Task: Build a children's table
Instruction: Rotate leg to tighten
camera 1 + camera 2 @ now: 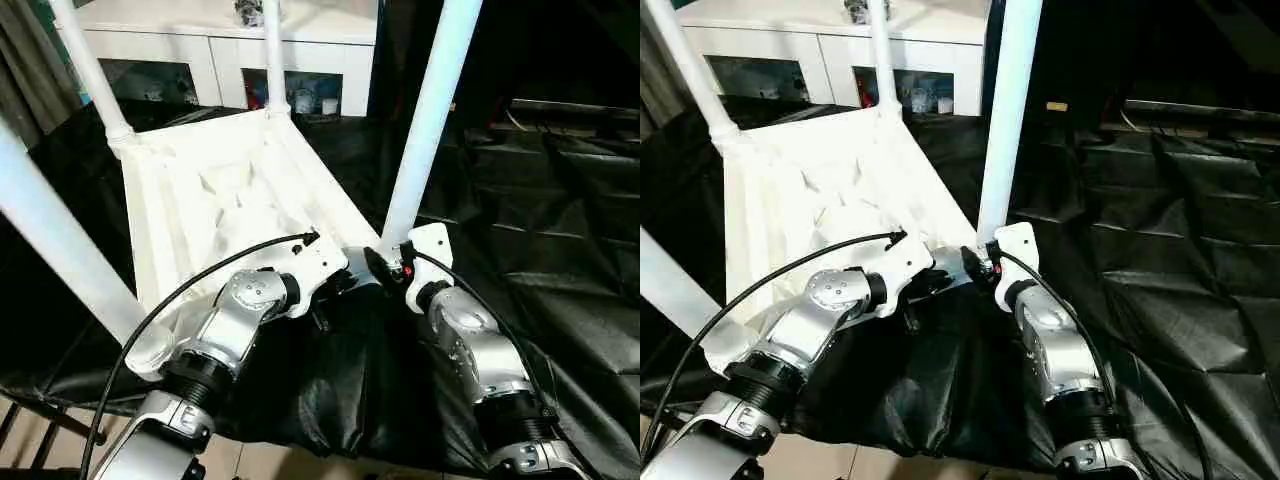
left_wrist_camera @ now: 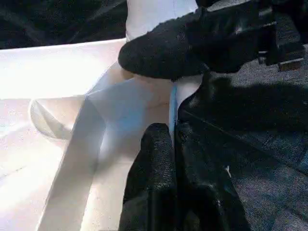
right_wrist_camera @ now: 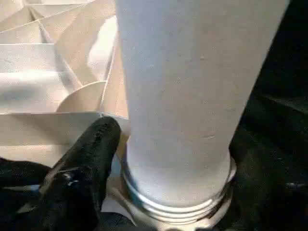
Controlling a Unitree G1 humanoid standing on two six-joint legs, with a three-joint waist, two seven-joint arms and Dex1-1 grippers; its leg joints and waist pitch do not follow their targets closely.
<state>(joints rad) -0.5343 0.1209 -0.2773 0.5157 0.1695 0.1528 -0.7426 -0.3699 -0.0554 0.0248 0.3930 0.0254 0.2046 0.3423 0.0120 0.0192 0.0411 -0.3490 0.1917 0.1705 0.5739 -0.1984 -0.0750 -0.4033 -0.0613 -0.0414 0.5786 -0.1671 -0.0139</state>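
Start at your left: the near-left leg [image 1: 55,240] crosses the head view as a thick white tube, its upper end cut off by the frame edge and its foot seated in the corner socket just beside the left forearm. Behind it, the far-left leg [image 1: 90,70] rises from its socket and also runs out of the top of the frame. The table top [image 1: 200,215] lies upside down on the black-draped table [image 1: 560,250], ribbed underside up, tilted so its near edge hangs toward you; the ribs in the middle are washed out and hard to read. The far-right leg [image 1: 273,55] stands in the back corner, again cropped above.

The left gripper [image 2: 154,159] reaches to the near-right corner of the top. In its wrist view, one black finger sits against the inside of the white rim wall, with dark cloth right beside it; the second finger presses from the other side, so this gripper is gripping the rim.

Next comes the near-right leg [image 1: 425,125], standing upright in the corner socket. In the right wrist view its base shows threaded rings [image 3: 178,202] still exposed above the socket. The right gripper [image 1: 385,268] sits at that base; one black finger [image 3: 86,159] touches the socket beside the leg, the other is hidden behind the tube, and the gripper is opening.

At the back stands a white cabinet [image 1: 230,60] with glass doors.
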